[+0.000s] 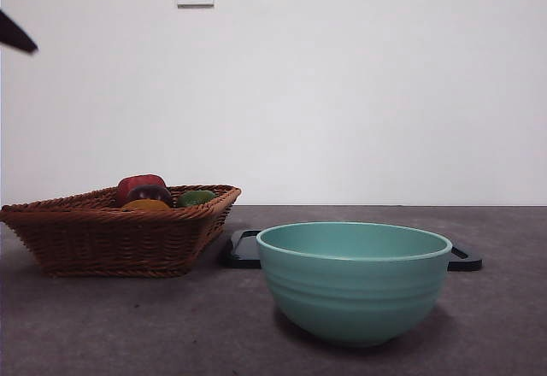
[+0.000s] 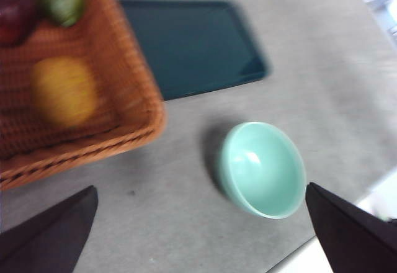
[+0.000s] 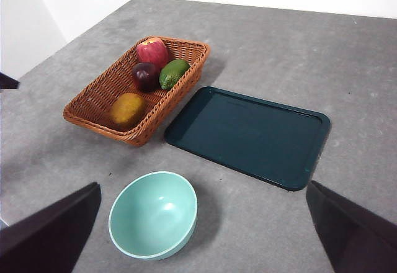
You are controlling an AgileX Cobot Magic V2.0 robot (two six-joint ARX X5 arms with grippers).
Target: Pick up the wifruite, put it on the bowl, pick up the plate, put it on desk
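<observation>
The orange-brown wifruite (image 3: 127, 110) lies in a wicker basket (image 3: 99, 99). The empty teal bowl (image 1: 354, 280) stands upright on the grey desk (image 1: 496, 325), beside a dark tray (image 3: 248, 135).

The grey-brown, faintly mottled counter (image 3: 372, 74) carries three things directly: a brown wicker basket (image 3: 93, 102) holding fruit, a flat dark rectangular tray (image 3: 248, 136) just beside the basket, and a teal-green bowl (image 3: 153, 215) standing upright near both, apart from them.

Wifruite (image 3: 127, 110) in basket (image 3: 99, 99) with other fruit, tray (image 3: 248, 136) beside basket, bowl (image 3: 153, 214) before both
</observation>
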